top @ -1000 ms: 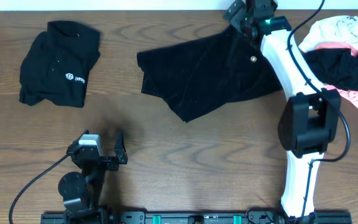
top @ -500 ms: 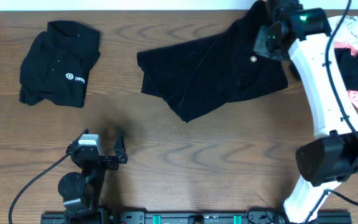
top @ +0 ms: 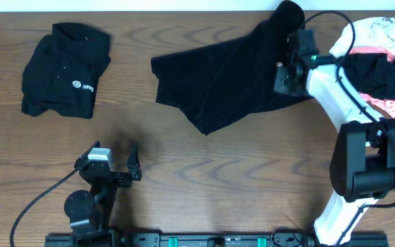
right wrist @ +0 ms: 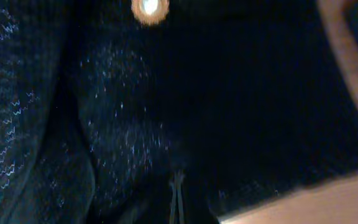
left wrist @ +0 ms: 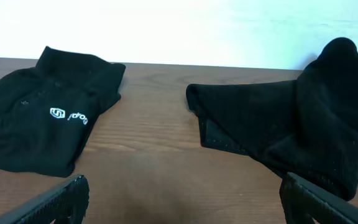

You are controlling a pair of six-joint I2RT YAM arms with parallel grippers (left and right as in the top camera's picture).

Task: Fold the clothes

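Bottom left, the left gripper (top: pixel 115 156) sits wide open, holding nothing. Mid-frame, the black shirt (top: pixel 218 82) sprawls on the table (top: pixel 218 178), its upper-right edge pulled into a peak. The right gripper (right wrist: pixel 176 190) is shut and empty over that cloth, just below the button (right wrist: pixel 150 6). It's soft, light and floppy, so hems and corners are the best places to take hold. A folded logo shirt (top: pixel 64 72) lies top left, and a pile (top: pixel 382 41) top right.

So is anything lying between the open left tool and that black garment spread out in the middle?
Nothing visible. Between the left tool and the speckled black garment there is only a stretch of wooden table. The folded logo garment sits off to the left, out of that path.
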